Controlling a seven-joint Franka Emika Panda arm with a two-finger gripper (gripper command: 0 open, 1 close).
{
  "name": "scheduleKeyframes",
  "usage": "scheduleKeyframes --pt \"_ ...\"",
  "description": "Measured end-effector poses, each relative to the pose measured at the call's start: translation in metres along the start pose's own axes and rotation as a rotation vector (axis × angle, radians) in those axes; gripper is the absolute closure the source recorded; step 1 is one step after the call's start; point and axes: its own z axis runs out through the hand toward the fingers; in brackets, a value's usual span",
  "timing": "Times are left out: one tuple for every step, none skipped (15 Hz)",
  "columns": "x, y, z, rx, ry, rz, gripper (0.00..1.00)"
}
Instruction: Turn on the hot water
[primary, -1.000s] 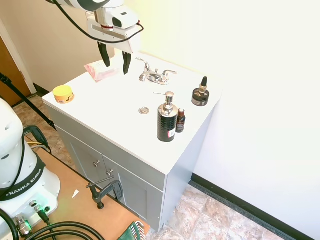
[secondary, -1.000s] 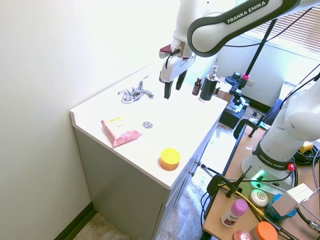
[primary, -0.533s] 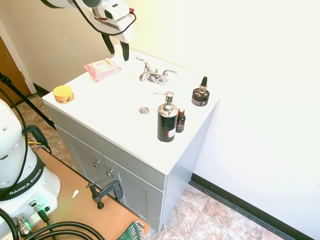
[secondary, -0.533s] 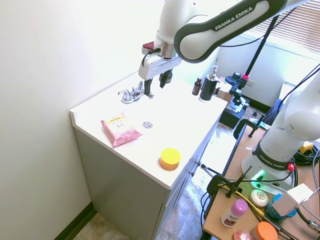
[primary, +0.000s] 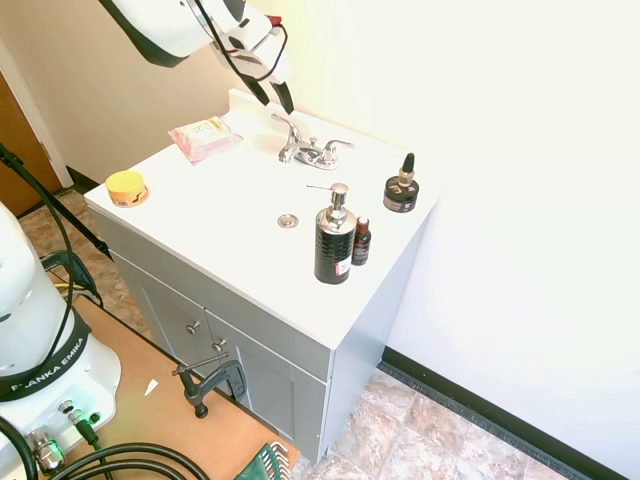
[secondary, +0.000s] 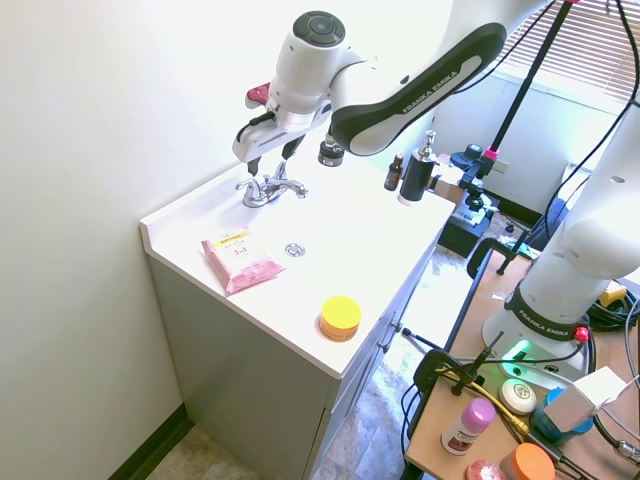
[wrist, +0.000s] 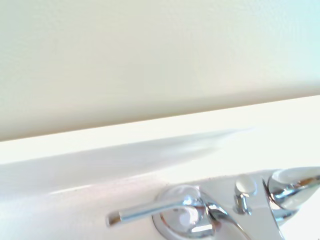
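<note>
The hand (primary: 277, 96) hangs over the faucet (primary: 312, 150) at the counter's (primary: 230, 200) back edge, fingers apart and clear of it. The wrist view shows a chrome lever (wrist: 150, 212) beside the spout.

Glossy chrome metal faucet (primary: 308, 150), smooth white countertop (primary: 230, 210).

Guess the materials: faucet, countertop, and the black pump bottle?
Faucet: polished chrome-look metal, going by the mirror-like highlights on its handle in the wrist view. Countertop: smooth white, faintly glossy, possibly laminate or cultured marble; can't tell which. Pump bottle: glossy black body, plastic or glass, with a shiny silver-coloured pump.
</note>
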Motion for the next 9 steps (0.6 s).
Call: scheduleKeyframes --pt "0.001 -0.006 0.007 0.009 0.015 0.001 0.0" --pt "0.001 -0.012 0.013 0.017 0.024 0.001 0.0" --pt "0.001 -0.017 0.02 0.022 0.028 -0.001 0.0" --pt "0.002 -0.022 0.027 0.024 0.032 -0.004 0.0" --pt "0.003 -0.025 0.033 0.024 0.034 -0.006 0.0" --pt "0.003 -0.027 0.04 0.019 0.033 -0.008 0.0" --pt "0.002 -0.027 0.045 0.013 0.03 -0.009 0.0" --pt "0.001 -0.025 0.05 0.004 0.027 -0.01 0.0" --pt "0.001 -0.023 0.053 -0.006 0.027 -0.01 0.0"
